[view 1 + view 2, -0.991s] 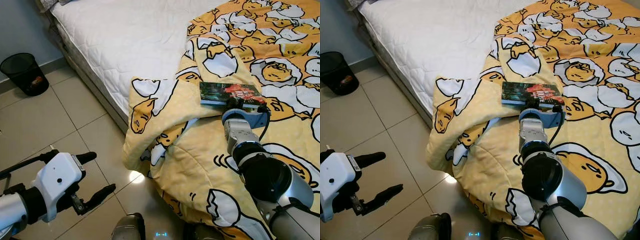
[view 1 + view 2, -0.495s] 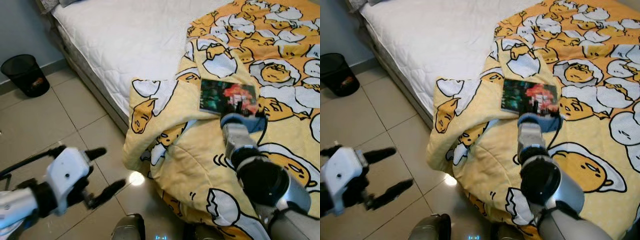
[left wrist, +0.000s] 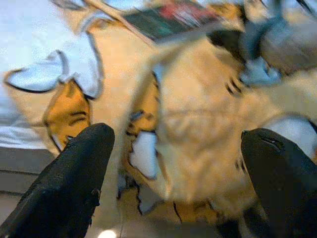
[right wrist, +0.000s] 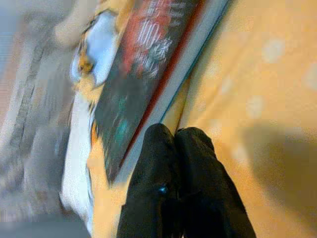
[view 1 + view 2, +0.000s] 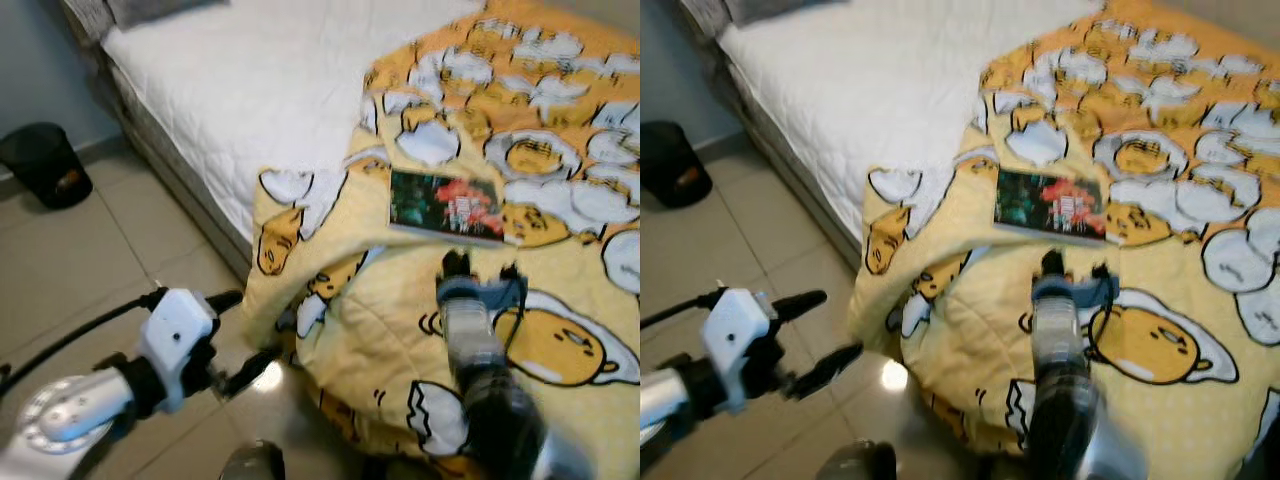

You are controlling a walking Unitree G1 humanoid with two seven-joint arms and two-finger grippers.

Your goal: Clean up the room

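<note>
Far left on the tiled floor (image 5: 90, 250) sits a black waste bin (image 5: 45, 165), well away from everything else. Nearer, L gripper (image 5: 245, 335) hangs high over the tiles just beside the draped edge of the blanket, fingers (image 3: 74, 183) spread wide, nothing between them; its wrist view looks across at the hanging fold.

Bed (image 5: 250, 90) runs from near-centre to far left, bare white mattress on its left part. The yellow egg-print blanket (image 5: 400, 330) covers the right part & spills over the near edge toward the floor, bunched in thick folds there.

The book (image 5: 445, 207), dark cover w/ red lettering, lies flat on the blanket, long axis running left-right, slightly tilted so its right end sits a bit nearer. Spine/page edge faces the near side.

R gripper (image 5: 480, 268) is above the blanket just near-side of the book, a bit right of its middle, pointing far toward it. In the wrist view its fingers (image 4: 173, 163) are pressed together, gripping nothing, tips close to the book's near edge; can't tell if they touch it. Only soft blanket lies between gripper & book.
</note>
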